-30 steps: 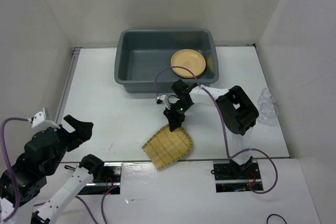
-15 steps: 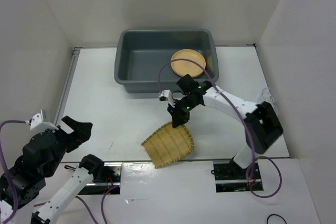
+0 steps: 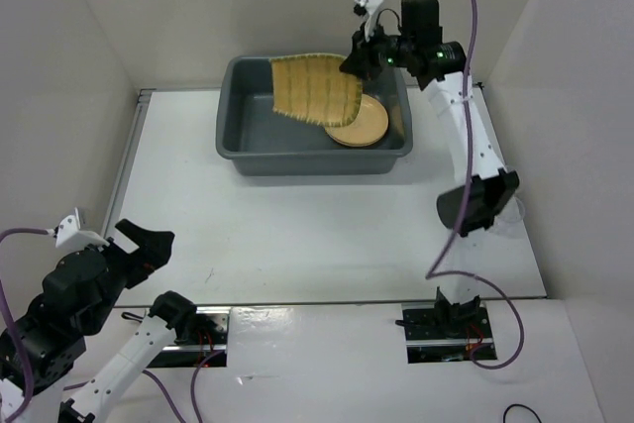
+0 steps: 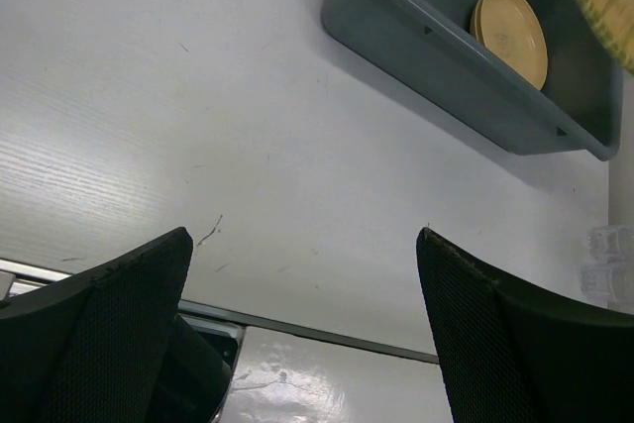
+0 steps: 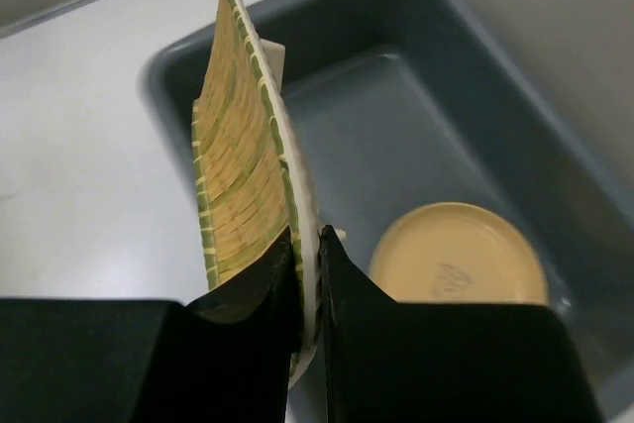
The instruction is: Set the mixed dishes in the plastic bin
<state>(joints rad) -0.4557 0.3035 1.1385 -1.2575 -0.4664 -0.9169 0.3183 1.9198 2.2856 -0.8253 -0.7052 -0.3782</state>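
My left gripper (image 4: 302, 235) is close to me, above the near left corner of the table (image 3: 198, 205). Its two fingers are wide apart and nothing is between them. Over by the right edge of the table stands some clear glass (image 4: 601, 279). It looks too blurry for me to say more about it. My right arm reaches all the way to the far edge of the table. There sits the big grey plastic bin (image 3: 233, 66), about in the middle of that edge. My right gripper (image 5: 307, 240) is up in the air over the right part of the bin. Its fingers are squeezed tight on the green rim of the yellow woven tray (image 3: 312, 91). The tray hangs over the bin, turned up on its side, and it does not touch the bottom. Below it, in the right end of the bin, lies a round yellow plate (image 3: 365, 128). From above, the tray hides a bit of that plate.
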